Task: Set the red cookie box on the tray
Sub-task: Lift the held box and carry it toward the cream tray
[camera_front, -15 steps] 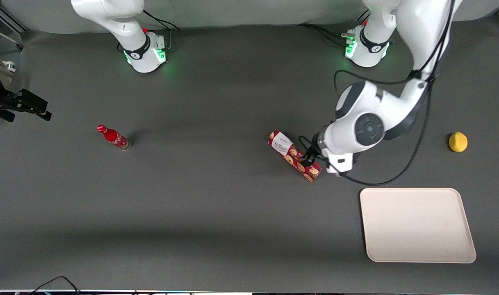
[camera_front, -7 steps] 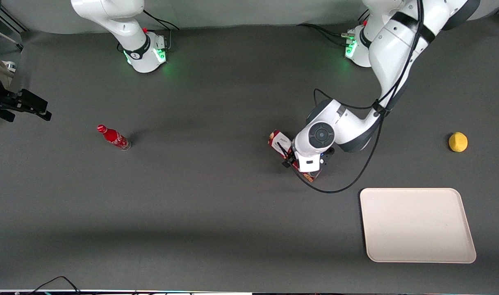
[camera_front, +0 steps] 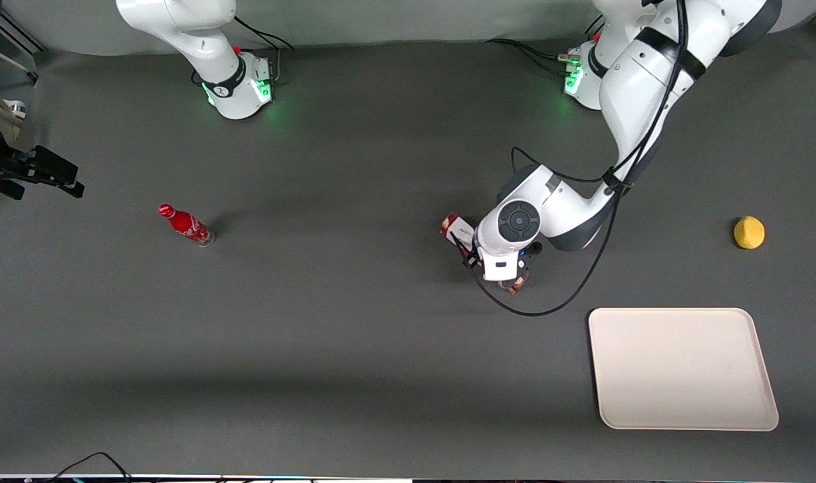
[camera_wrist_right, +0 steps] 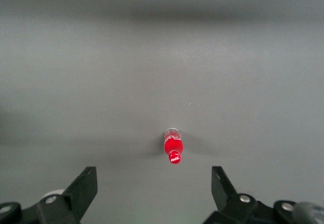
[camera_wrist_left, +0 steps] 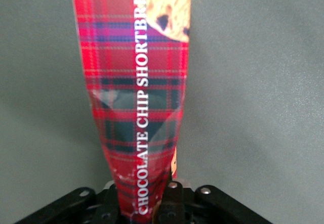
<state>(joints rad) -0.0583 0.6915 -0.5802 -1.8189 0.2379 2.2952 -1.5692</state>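
Note:
The red cookie box (camera_front: 457,231) lies on the dark table mat, mostly covered by my left arm's hand; only its white-label end and its cookie-printed end show in the front view. My left gripper (camera_front: 500,267) is over the box's middle. In the left wrist view the tartan box (camera_wrist_left: 136,82) runs out from between the fingers of the gripper (camera_wrist_left: 144,204), which press on both its long sides. The cream-white tray (camera_front: 682,369) lies flat and bare, nearer the front camera than the box and toward the working arm's end of the table.
A yellow lemon-like object (camera_front: 749,232) sits toward the working arm's end, farther from the front camera than the tray. A small red soda bottle (camera_front: 185,225) stands toward the parked arm's end and shows in the right wrist view (camera_wrist_right: 173,145).
My left arm swung from beside the box's cookie end to over its middle and the fingers closed on its sides. The box's cookie end has shifted slightly.

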